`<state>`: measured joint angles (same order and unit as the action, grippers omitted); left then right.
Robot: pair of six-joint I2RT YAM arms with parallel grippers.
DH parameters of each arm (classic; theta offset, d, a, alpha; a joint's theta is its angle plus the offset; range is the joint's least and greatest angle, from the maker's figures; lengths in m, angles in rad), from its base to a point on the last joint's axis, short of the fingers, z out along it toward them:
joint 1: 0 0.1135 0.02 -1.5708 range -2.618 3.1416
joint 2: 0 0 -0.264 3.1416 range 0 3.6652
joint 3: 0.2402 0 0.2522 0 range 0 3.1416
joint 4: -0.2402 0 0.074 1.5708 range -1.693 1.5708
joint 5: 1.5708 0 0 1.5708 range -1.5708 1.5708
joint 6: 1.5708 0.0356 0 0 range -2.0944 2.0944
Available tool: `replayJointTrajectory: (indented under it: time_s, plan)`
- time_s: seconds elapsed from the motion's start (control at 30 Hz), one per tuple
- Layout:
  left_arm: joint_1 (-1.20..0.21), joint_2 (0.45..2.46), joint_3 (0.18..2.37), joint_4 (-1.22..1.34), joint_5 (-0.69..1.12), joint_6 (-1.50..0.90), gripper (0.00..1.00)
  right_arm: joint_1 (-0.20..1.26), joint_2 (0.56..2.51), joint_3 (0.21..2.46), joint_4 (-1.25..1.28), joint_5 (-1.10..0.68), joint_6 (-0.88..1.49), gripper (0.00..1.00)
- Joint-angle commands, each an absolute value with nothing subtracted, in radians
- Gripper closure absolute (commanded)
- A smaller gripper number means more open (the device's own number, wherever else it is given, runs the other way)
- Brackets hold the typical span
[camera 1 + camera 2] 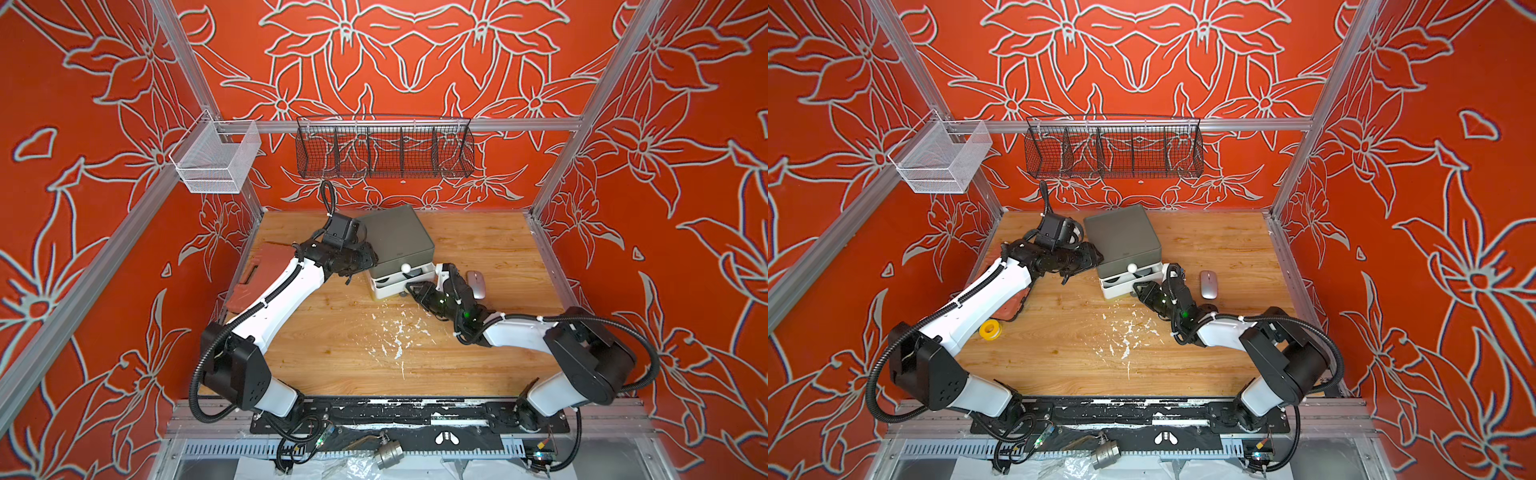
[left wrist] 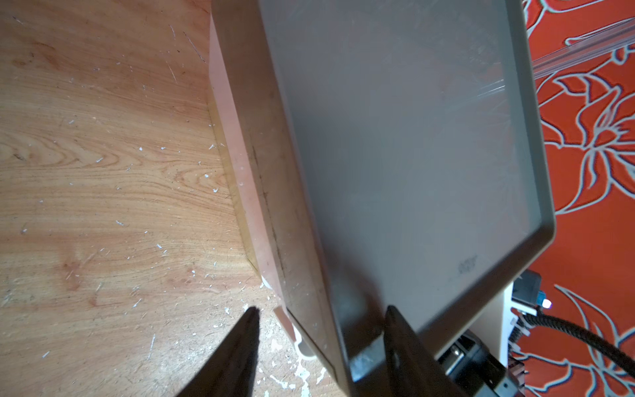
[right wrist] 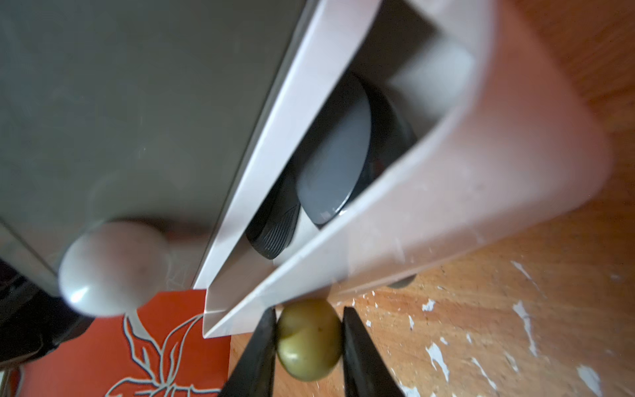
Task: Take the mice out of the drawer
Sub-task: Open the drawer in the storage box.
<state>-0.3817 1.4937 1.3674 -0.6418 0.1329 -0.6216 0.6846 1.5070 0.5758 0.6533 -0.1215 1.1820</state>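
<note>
A smooth grey mouse (image 3: 336, 158) and a black mouse (image 3: 275, 227) with a ribbed side were seen lying side by side in the lower drawer (image 3: 446, 206), which stood partly open beneath the cabinet (image 1: 395, 237). A silver mouse (image 1: 476, 284) was seen on the wooden table (image 1: 478, 357), just beside the right arm. The right gripper (image 3: 309, 311) was pinched on the drawer's olive knob (image 3: 309, 338). The left gripper (image 2: 322, 309) was held spread astride the cabinet's top edge; whether it was touched could not be told.

Both arms stretched forward, left gripper (image 2: 322, 309) parted, right gripper (image 3: 309, 311) pinched closed.
</note>
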Motion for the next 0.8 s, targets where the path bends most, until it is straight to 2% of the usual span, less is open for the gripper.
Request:
replayJointTrajectory:
  time_s: [0.0,0.4,0.77]
  plan:
    - [-0.387,1.505,1.388,-0.657,0.120,-0.632,0.44,0.700,1.427,0.558,0.606,-0.083,1.203,0.82]
    - [-0.387,1.506,1.389,-0.649,0.132,-0.638,0.44,0.792,1.168,0.438,0.374,0.055,1.225,0.83]
    - [-0.386,1.514,1.388,-0.638,0.143,-0.646,0.44,0.858,1.115,0.439,0.291,0.115,1.236,0.84]
